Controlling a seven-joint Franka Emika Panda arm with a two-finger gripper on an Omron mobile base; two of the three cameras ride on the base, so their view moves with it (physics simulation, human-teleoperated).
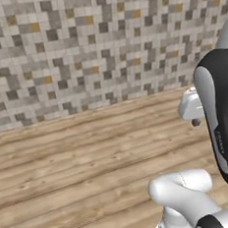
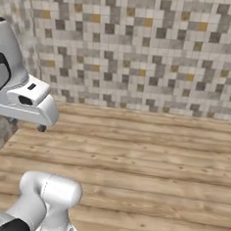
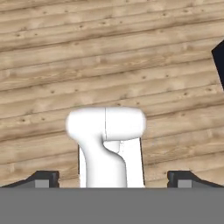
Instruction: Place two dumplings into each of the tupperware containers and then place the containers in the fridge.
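Right now the gripper (image 3: 112, 178) hangs above a bare wooden floor (image 1: 66, 165), its two dark fingertips (image 3: 43, 178) standing far apart at the bottom of the hand view, released and grasping nothing. At the floor's far edge rises a mosaic tile wall (image 2: 142, 51). No dumpling, no tupperware container and no fridge can be found on this stretch of wood, so I cannot tell which way they lie from the tool. My judgement is that the task is at its very beginning: the base or the arm must first turn to bring those things in sight, before any reach can be chosen.
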